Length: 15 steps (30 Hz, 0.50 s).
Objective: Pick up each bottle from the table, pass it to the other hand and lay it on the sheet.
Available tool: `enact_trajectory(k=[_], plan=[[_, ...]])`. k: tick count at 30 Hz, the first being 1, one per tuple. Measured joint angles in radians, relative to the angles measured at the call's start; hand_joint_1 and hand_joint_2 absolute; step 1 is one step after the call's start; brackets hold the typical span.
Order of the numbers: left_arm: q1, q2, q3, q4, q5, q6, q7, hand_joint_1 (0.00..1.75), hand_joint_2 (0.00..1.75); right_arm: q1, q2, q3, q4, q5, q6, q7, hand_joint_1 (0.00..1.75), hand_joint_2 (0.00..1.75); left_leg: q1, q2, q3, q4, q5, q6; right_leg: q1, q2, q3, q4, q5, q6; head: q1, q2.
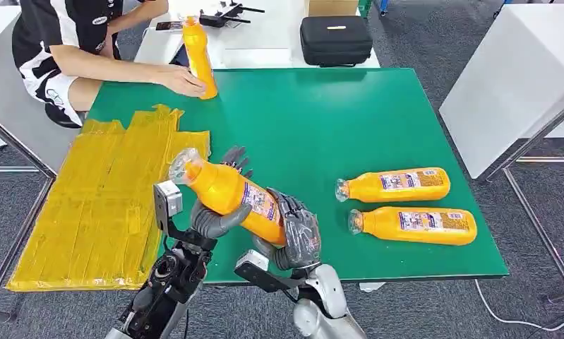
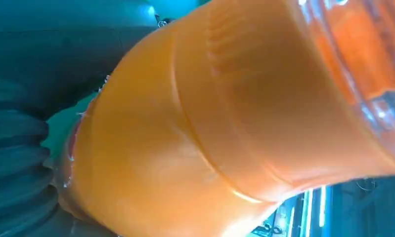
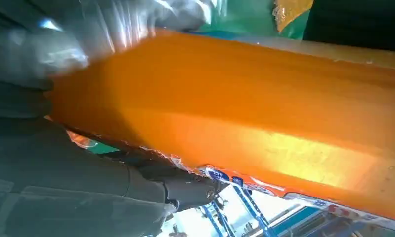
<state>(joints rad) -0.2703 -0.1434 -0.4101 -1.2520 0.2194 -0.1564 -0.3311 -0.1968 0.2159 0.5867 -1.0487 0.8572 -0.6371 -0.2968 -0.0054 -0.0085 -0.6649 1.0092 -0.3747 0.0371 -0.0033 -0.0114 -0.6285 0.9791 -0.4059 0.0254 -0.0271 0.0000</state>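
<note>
An orange bottle with a printed label hangs tilted above the near edge of the green table, its clear cap end pointing up toward the yellow sheet. My left hand cradles its upper body, thumb beneath and fingers behind. My right hand wraps the bottle's base end. Close up, the bottle lies against my left hand, and the bottle sits in my right hand. Two more orange bottles lie on the table's right.
A person seated at the far left holds an upright orange bottle on the table's back corner. A black case rests on a white table behind. Another white table stands to the right. The sheet lies on the green table's left side.
</note>
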Motion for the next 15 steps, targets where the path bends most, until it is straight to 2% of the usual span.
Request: enact_trajectory(k=[15], plan=[[0.006, -0.003, 0.004, -0.005, 0.003, 0.028, -0.025, 1.75, 1.75, -0.008, -0.016, 0.035, 0.008, -0.044, -0.039, -0.019, 1.75, 1.75, 0.0, 0.0, 0.0, 0.0, 0.0, 0.0, 0.0, 0.0, 0.0, 0.0, 0.0, 0.0, 0.0, 0.0]])
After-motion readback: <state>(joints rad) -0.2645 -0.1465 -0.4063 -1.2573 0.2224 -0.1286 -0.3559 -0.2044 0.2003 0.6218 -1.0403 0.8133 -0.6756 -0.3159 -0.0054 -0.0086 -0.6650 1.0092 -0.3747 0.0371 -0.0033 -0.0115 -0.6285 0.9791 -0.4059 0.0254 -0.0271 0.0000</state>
